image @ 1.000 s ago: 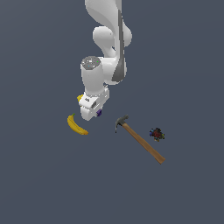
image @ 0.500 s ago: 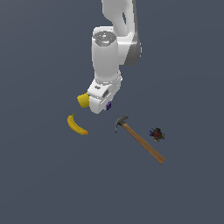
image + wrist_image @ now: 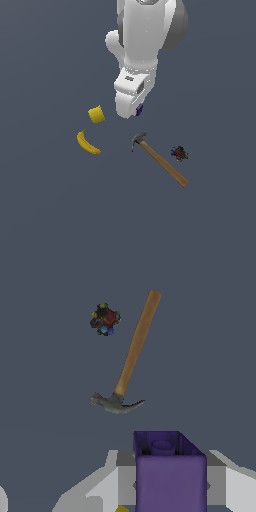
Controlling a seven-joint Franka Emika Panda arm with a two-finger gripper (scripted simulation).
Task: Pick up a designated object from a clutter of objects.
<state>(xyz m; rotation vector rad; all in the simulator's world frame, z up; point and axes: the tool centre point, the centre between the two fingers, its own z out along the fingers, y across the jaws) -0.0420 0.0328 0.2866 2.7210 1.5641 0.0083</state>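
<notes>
Your gripper [image 3: 131, 111] has the purple cube [image 3: 169, 471] clamped between its jaws. The wrist view shows it filling the gap, fingers [image 3: 226, 486] flanking both sides, smooth side face toward the cam. In the exterior view only a sliver of the cube shows at the gripper's edge, on the exterior view's right, and the hand looks well clear of the floor [image 3: 45, 210], so the cube looks airborne, though lift height can't be read.

Rest of the clutter lies on the floor w/ no edge or corner in view to place things by, so go by neighbours: yellow cup [image 3: 96, 114] just beside the gripper on the exterior view's left, banana [image 3: 87, 143] near the cup, hammer [image 3: 159, 158] w/ its head nearest the gripper and wooden handle running away toward the dark multicoloured lump [image 3: 179, 153]. The lump sits apart from the handle, not touching.

Step in hand, as I judge it: the lift, approx. the last part of the task. To do it well, go straight up, slow and steady; don't slacken the squeeze. No sideways drift toward the cup, since it's the closest thing to clip. The cube is small, so any wrist twist risks it slipping; hold orientation fixed. Watch the wrist cam: if the cube shifts between the jaws, stop and hold.
</notes>
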